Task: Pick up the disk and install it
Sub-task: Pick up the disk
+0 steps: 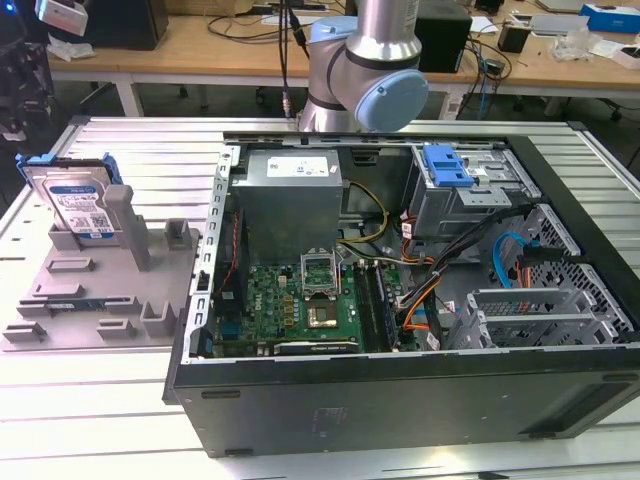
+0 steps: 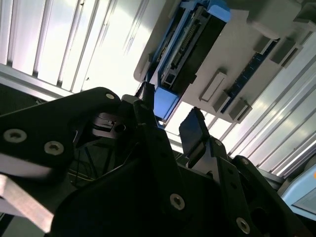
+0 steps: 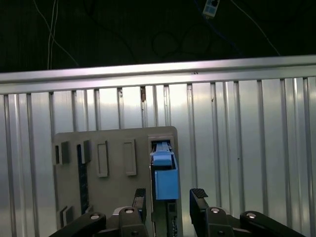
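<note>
— While the gripper [image 3: 169, 196] hangs spread wide over the disk [image 1: 82, 205], upright in its grey holder [image 1: 95, 290], what's the risk?
— 1 finger [image 3: 199, 195] off-centre could clip the blue bracket [image 3: 166, 180], tipping it.

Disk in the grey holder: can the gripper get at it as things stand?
Probably yes. The disk stands upright in the grey holder with its top edge exposed. In the first wrist view the open gripper lines up astride it, with nothing in between.

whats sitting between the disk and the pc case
In the exterior view, two grey posts of the holder: a tall post beside the disk, then a short post nearer the case.
</note>
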